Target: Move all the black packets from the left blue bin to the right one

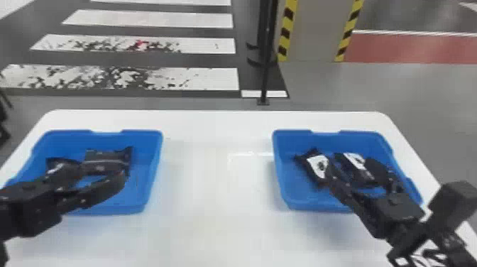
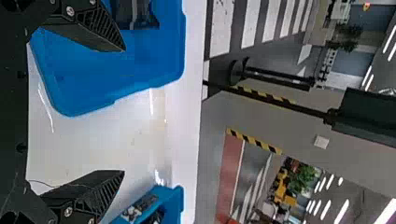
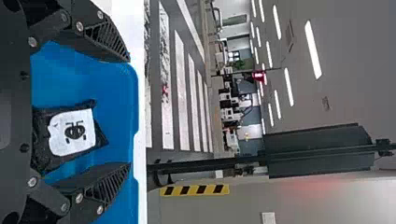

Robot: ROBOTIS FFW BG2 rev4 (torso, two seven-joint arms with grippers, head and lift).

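Note:
Over the left blue bin, my left gripper is open beside a black packet; a darker packet lies by its far finger. In the left wrist view the left gripper has its fingers wide apart, the left bin and a packet near one of them. My right gripper is open above the right blue bin, which holds black packets with white labels. The right wrist view shows the right gripper with a labelled packet lying between and behind its fingertips.
Both bins stand on a white table, with a wide gap between them. Beyond its far edge stands a thin black post on the floor, near a pillar with yellow-black stripes.

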